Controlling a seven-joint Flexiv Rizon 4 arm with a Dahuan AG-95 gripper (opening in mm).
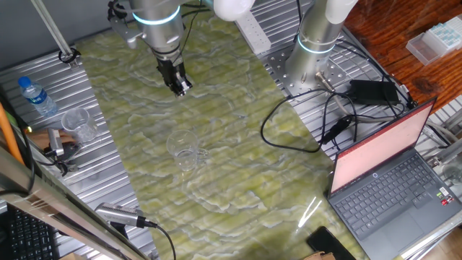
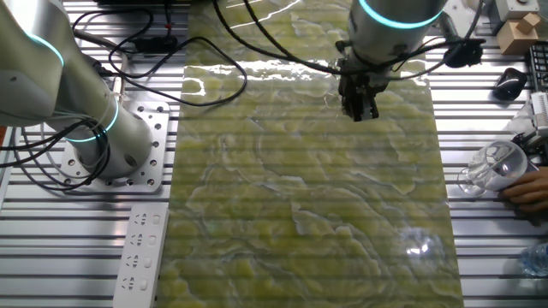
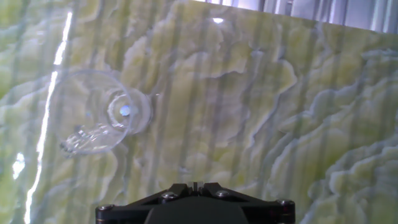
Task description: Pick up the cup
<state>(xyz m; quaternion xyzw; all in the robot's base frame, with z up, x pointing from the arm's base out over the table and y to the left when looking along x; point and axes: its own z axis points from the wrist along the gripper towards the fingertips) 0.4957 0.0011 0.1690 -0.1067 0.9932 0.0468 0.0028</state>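
The cup [image 1: 185, 150] is small and clear with a side handle. It stands on the green marbled mat, near the middle in one fixed view and at the near right in the other fixed view [image 2: 419, 245]. In the hand view it sits left of centre [image 3: 104, 120], seen from above. My gripper [image 1: 179, 88] hangs above the mat, well apart from the cup and beyond it. It also shows in the other fixed view [image 2: 360, 109] and at the bottom of the hand view [image 3: 194, 185]. Its fingers are together and hold nothing.
A second clear cup [image 1: 78, 124] and a blue-capped bottle [image 1: 36, 95] stand off the mat's left edge, next to a person's hand [image 2: 524, 186]. A second arm's base [image 1: 316, 52], cables and an open laptop [image 1: 393, 177] lie to the right. A power strip [image 2: 139, 253] lies on the metal table.
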